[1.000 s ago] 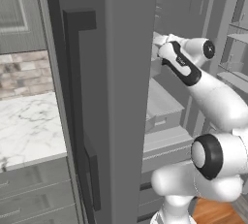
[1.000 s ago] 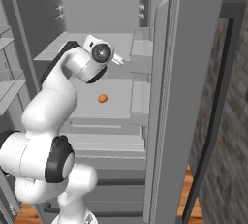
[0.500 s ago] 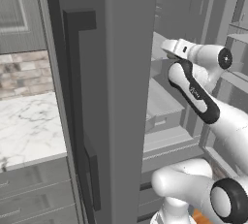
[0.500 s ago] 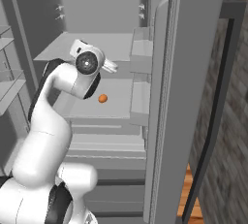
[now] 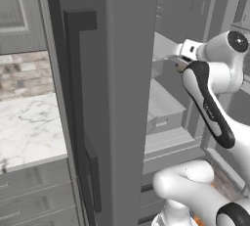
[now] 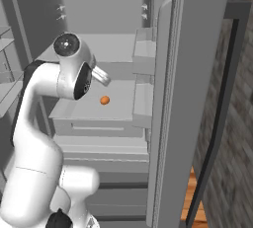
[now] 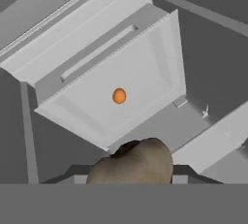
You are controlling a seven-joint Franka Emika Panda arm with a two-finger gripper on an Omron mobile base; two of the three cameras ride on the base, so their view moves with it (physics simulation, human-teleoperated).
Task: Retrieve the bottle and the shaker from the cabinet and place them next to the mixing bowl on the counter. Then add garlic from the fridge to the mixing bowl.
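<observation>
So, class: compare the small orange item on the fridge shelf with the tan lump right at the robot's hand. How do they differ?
The orange item is small, round and bright; the tan lump looks larger, dull beige and bumpy. The orange item rests alone on the pale fridge shelf; the tan lump sits right at the hand, apparently held clear of the shelf. Both are rounded, but only the orange item lies inside the open fridge.
</observation>
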